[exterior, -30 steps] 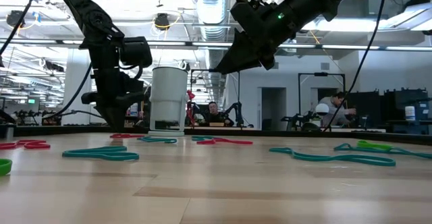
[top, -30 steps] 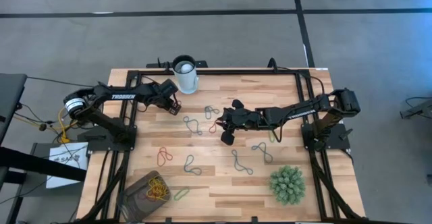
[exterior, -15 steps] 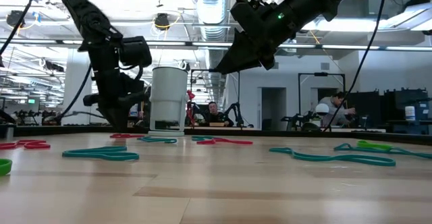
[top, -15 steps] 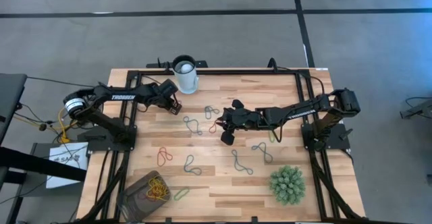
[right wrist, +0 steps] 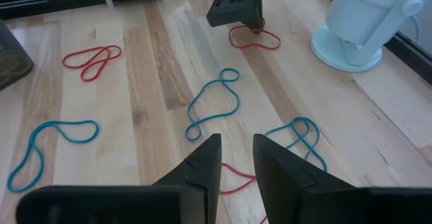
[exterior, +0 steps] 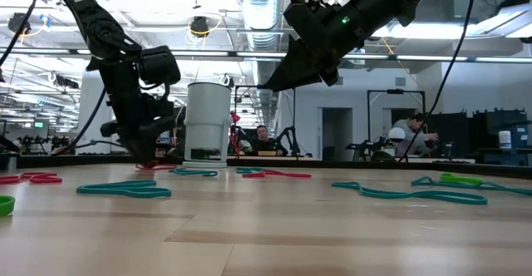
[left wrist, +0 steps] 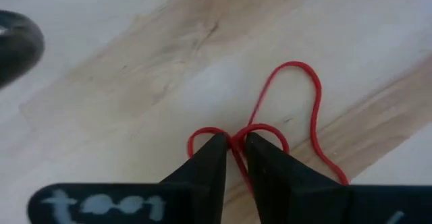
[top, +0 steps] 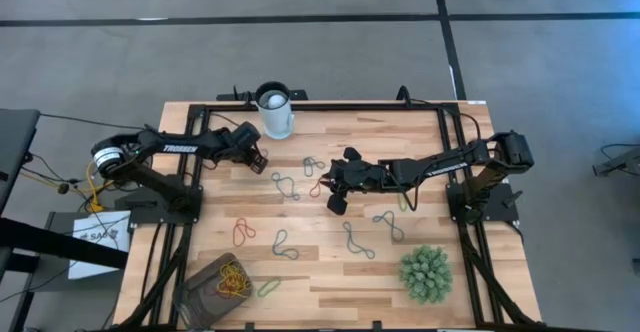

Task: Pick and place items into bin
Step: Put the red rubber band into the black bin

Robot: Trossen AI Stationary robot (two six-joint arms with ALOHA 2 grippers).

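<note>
Wood desk [top: 320, 272], bands scattered. Red band [left wrist: 283, 126] near white cup [top: 275, 112]: left end effector [left wrist: 231, 153] down on it, fingers pinching its crossing. Grasp step; next lift, carry to bin [top: 212, 284] at front-left corner. Right end effector [top: 336, 200] hovers mid-desk, fingers apart, empty.

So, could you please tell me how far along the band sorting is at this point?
Done: a cluster of yellow and orange bands lies in the bin. In hand: the left gripper is down on a red band near the white cup, fingers pinched around its strand. Left: blue bands, another red band and a green band lie on the table. The right gripper hovers open mid-table.
</note>
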